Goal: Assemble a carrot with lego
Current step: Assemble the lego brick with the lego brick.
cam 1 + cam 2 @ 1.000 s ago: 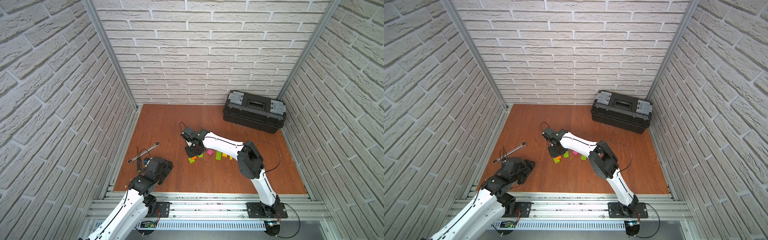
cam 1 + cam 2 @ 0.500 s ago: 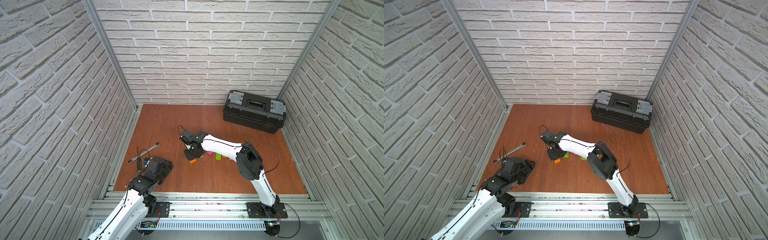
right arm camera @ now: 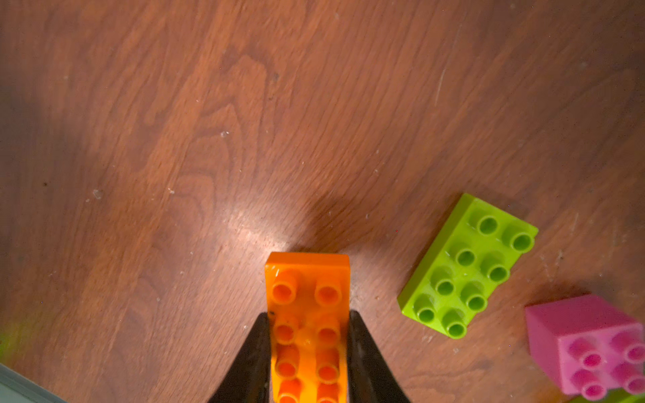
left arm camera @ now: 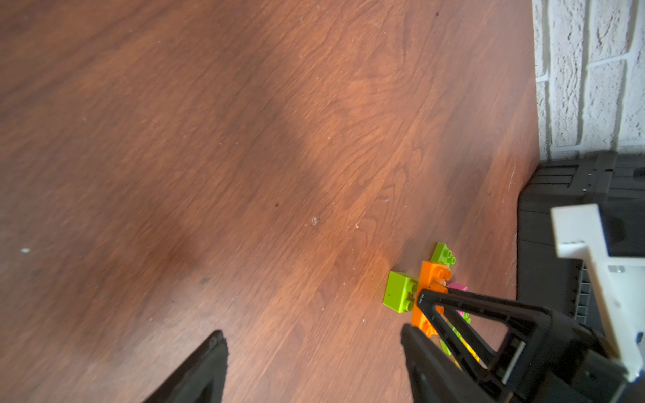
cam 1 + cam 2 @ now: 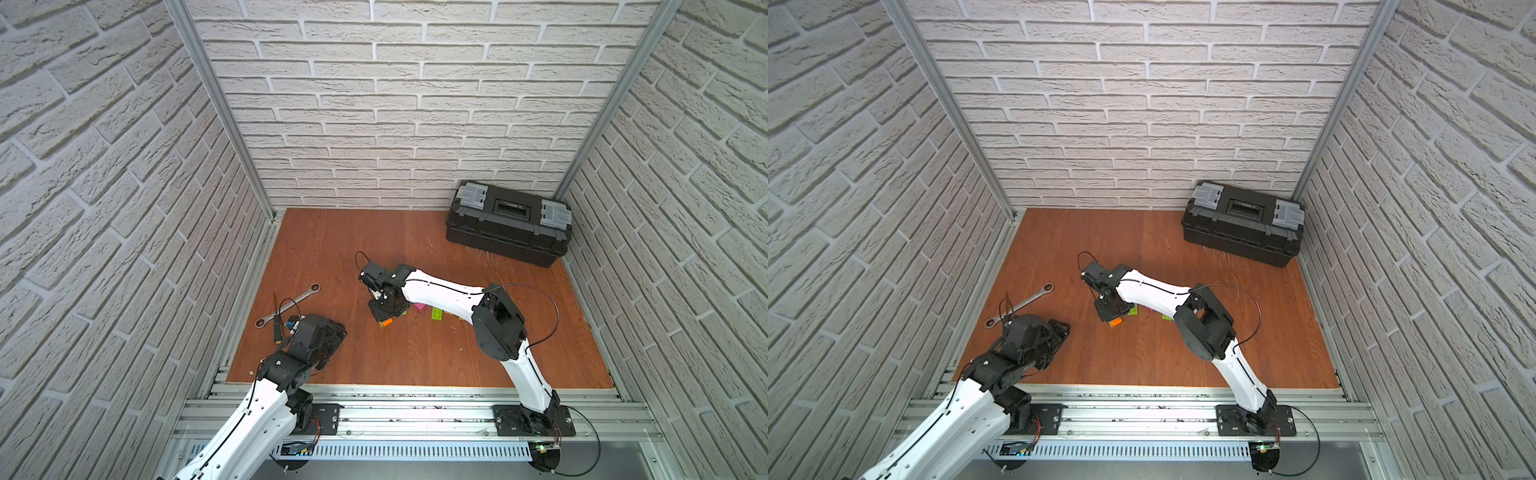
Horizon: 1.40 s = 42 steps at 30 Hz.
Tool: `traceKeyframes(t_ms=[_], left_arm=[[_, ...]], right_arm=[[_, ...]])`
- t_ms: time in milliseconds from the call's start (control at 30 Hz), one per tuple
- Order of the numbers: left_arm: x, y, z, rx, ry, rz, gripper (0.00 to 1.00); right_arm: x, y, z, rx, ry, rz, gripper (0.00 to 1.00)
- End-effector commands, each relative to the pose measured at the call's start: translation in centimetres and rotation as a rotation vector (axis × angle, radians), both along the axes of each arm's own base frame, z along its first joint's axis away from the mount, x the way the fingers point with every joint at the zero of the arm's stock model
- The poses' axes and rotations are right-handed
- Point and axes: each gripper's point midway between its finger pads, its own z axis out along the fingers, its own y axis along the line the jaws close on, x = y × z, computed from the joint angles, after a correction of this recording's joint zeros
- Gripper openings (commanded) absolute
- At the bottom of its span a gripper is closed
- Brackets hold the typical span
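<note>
Clamping the orange brick (image 3: 307, 275) by its long sides in the right gripper (image 3: 309, 314), just left of centre in both top views. Leaving a lime green brick (image 3: 467, 265) and a pink brick (image 3: 590, 342) loose on the wooden table (image 3: 174, 139), lower right in the right wrist view. Holding the left gripper (image 4: 312, 336) spread apart and empty near the wrench (image 5: 289, 304), lower left in both top views.

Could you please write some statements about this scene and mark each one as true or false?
1. The right gripper holds the orange brick. True.
2. The left gripper is shut on a brick. False: it is open and holds nothing.
3. The wrench lies on the table near the left gripper. True.
4. The toolbox stands open. False: its lid is closed.
</note>
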Motion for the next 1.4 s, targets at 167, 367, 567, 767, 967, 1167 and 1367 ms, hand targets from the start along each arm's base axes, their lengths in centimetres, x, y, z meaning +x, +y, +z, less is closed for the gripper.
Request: traceKeyframes(t_ms=[167, 367, 567, 767, 967, 1167, 1367], left_arm=[[0.0, 0.1, -0.4, -0.005, -0.004, 0.010, 0.81], [0.0, 0.1, -0.4, -0.007, -0.003, 0.012, 0.81], [0.1, 0.1, -0.4, -0.005, -0.002, 0.011, 0.81], [0.2, 0.1, -0.4, -0.005, -0.003, 0.014, 0.81], [0.2, 0.1, -0.5, -0.004, 0.001, 0.011, 0.81], [0.2, 0.1, -0.5, -0.002, 0.003, 0.009, 0.81], [0.1, 0.1, -0.7, -0.003, 0.006, 0.011, 0.81]], right_arm=[[-0.4, 0.1, -0.4, -0.013, -0.005, -0.023, 0.07], [-0.8, 0.0, -0.7, -0.021, 0.005, -0.035, 0.07], [-0.8, 0.1, -1.0, -0.028, 0.008, -0.041, 0.07], [-0.8, -0.1, -1.4, -0.043, 0.013, -0.044, 0.07], [-0.9, -0.1, -1.9, -0.054, 0.021, -0.044, 0.07], [-0.7, 0.0, -2.3, -0.067, 0.031, -0.039, 0.07], [-0.7, 0.1, -2.9, -0.076, 0.045, -0.038, 0.07]])
